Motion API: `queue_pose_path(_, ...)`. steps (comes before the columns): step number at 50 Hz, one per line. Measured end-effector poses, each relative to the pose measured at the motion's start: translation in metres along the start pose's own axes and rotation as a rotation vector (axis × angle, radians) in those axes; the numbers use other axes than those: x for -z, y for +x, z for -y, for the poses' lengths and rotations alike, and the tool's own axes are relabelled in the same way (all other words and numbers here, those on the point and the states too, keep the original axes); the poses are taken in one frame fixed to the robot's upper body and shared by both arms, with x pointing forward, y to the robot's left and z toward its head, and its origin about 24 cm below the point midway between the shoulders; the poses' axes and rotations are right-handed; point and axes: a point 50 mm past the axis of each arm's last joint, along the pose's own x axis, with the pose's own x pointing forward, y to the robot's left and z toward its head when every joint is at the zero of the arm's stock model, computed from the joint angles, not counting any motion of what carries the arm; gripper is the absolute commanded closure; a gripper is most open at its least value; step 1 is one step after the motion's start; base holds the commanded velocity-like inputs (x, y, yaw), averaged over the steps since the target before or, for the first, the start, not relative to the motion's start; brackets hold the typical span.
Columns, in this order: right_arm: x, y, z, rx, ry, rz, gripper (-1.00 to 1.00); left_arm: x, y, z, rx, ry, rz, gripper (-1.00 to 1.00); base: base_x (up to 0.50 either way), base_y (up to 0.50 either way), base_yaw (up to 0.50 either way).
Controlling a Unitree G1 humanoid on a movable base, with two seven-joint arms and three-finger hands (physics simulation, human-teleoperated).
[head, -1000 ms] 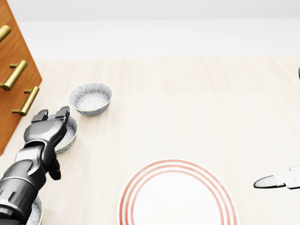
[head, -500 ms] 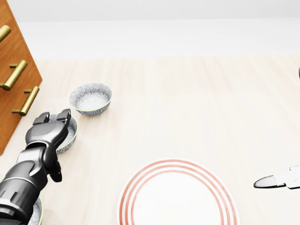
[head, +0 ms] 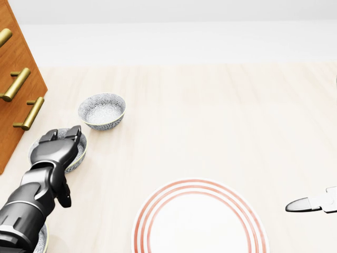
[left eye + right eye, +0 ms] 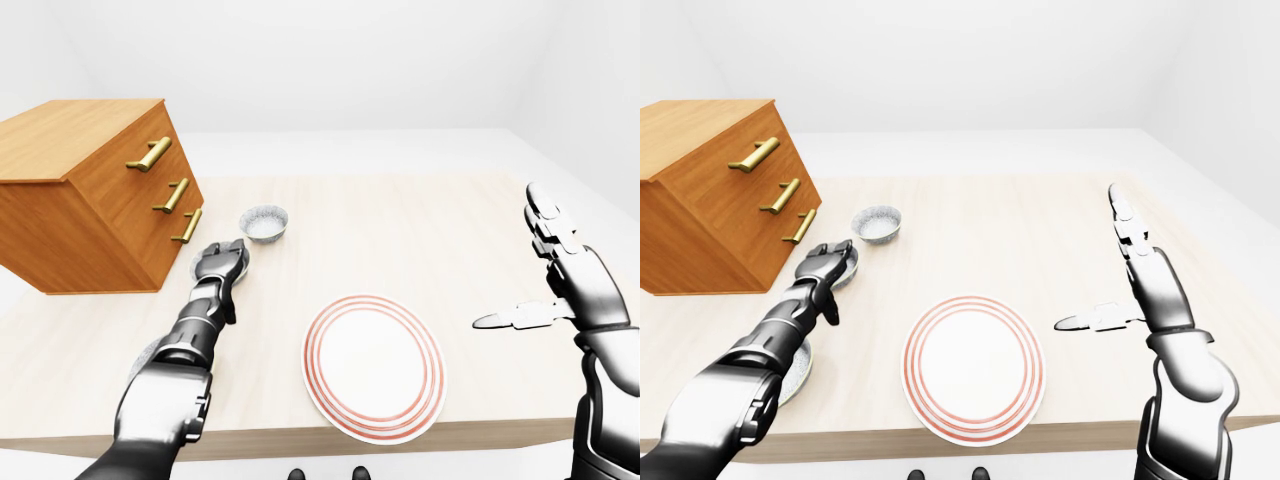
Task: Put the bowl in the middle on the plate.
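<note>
Three patterned bowls stand in a line on the left of the wooden table. The far bowl (image 3: 101, 110) is free. My left hand (image 3: 60, 134) lies over the middle bowl (image 3: 78, 152), its fingers open and spread across the rim, covering most of it. The near bowl (image 4: 795, 365) shows only partly beside my forearm. The white plate (image 3: 200, 226) with red rings lies empty at the bottom centre of the head view. My right hand (image 4: 1130, 262) hovers open and flat to the right of the plate, thumb pointing left.
A wooden drawer cabinet (image 4: 90, 190) with brass handles stands on the table's left, close to the bowls. The table's near edge (image 4: 400, 440) runs just below the plate.
My left hand has slid a little down and right in the head view, settling lower over the middle bowl. Bowls, plate and right hand stay put.
</note>
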Motion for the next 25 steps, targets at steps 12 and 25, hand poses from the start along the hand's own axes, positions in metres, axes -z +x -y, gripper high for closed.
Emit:
queue_pose_path(12, -0.0003, -0.0002, 0.0001, 0.001, -0.001, 0.001, -1.00, -0.0003, -0.0002, 0.0014, 0.011, -0.009, 0.000, -1.00, 0.00, 0.00, 0.00)
queue_pose_path(25, 0.0001, 0.0001, 0.0001, 0.002, -0.001, -0.001, -1.00, -0.0011, -0.0001, 0.0014, 0.013, -0.013, 0.001, -1.00, 0.00, 0.00, 0.00)
